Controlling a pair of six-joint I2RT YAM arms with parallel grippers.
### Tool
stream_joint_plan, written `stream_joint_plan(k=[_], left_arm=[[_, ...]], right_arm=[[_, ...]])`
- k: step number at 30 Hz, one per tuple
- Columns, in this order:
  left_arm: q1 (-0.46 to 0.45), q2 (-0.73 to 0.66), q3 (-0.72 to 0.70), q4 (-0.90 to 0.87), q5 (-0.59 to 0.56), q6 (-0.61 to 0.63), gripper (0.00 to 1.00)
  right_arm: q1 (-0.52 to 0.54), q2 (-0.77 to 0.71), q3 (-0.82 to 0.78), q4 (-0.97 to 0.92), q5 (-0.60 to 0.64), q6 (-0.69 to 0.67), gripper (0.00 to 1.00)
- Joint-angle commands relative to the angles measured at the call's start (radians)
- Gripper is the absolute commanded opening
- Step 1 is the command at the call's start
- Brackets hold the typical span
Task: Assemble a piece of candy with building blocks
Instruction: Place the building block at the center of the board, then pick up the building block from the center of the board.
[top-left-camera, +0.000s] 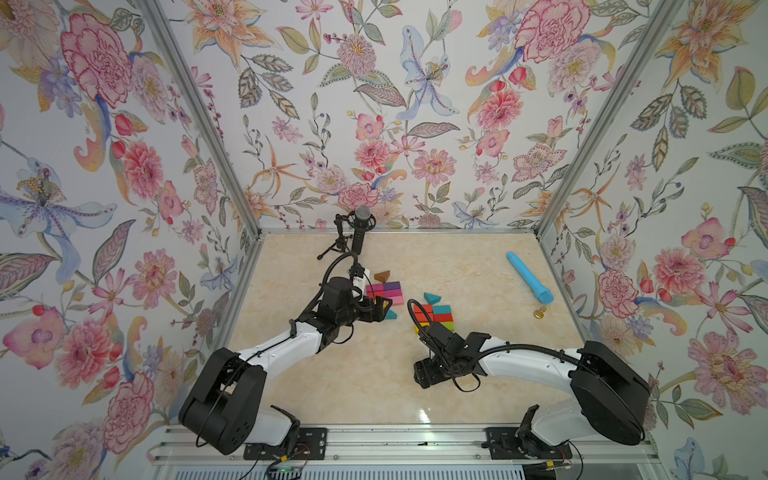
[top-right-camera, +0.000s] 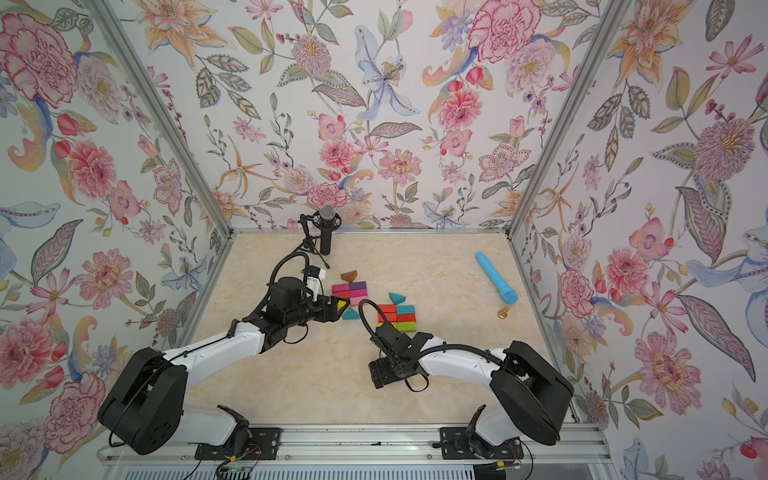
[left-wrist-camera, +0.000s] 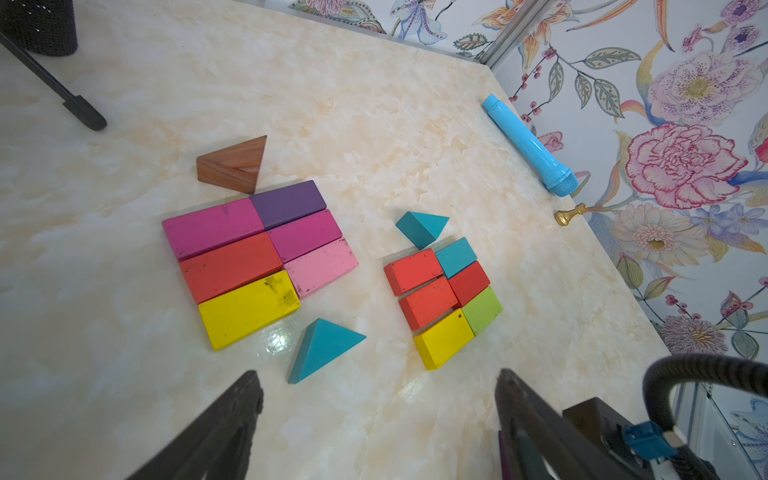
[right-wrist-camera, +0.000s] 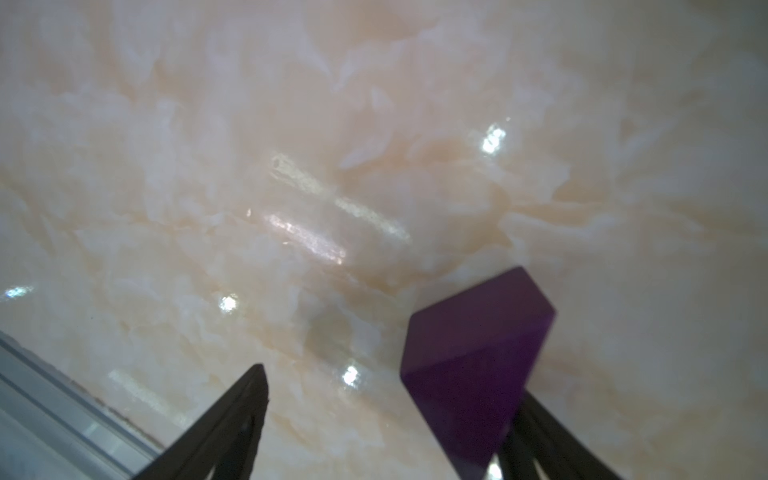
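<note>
The black microphone with a mesh head stands on a tripod beyond the six-brick slab, toward the back wall. The left gripper sits at the slab's near left corner in both top views. Its dark tapered fingers are spread wide with nothing between them.

The slab lies flat on the glossy, marble-patterned tabletop. It is made of rectangular painted bricks packed edge to edge: magenta, red and scuffed yellow, then purple, magenta and pale pink. A brown triangle with visible wood grain touches the slab's far edge. A large teal triangle, matte and sharp-edged, lies just beside the slab's near edge.

To the right of the slab, with a gap between them, is a second cluster of shorter bricks: three red, one teal, one green, one yellow. A small teal triangle sits at its far corner.

Nearer the robot than the slab and to its right, the right gripper has its jaws parted. A smooth purple triangle rests against one finger, clear of the other. Whether it also rests on the table cannot be told.

Farthest right of the slab, by the side wall, lies a light-blue stick, a smooth cylinder with a stippled rounded head. Just beside that head is a small brass knob.
</note>
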Motion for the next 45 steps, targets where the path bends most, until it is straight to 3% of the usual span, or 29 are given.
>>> stream_joint_plan(k=[1, 9, 19, 24, 28, 45], left_arm=[[0.021, -0.021, -0.016, -0.004, -0.017, 0.008, 0.89], [0.024, -0.015, -0.021, 0.012, -0.023, -0.006, 0.88], [0.04, -0.017, -0.022, -0.008, -0.02, 0.011, 0.88], [0.041, -0.013, -0.034, 0.007, -0.003, 0.01, 0.93], [0.042, -0.046, -0.069, 0.014, -0.015, 0.008, 0.99], [0.051, -0.076, -0.09, 0.004, -0.01, 0.016, 0.99]], right_arm=[[0.03, 0.037, 0.011, 0.026, -0.062, 0.02, 0.82], [0.074, 0.078, 0.062, 0.037, -0.065, 0.045, 0.81], [0.073, -0.081, 0.056, -0.18, 0.185, 0.094, 0.83], [0.051, -0.037, 0.11, -0.221, 0.24, 0.027, 0.9], [0.03, 0.046, 0.164, -0.218, 0.259, -0.028, 0.92], [0.013, 0.153, 0.188, -0.143, 0.157, -0.082, 0.84]])
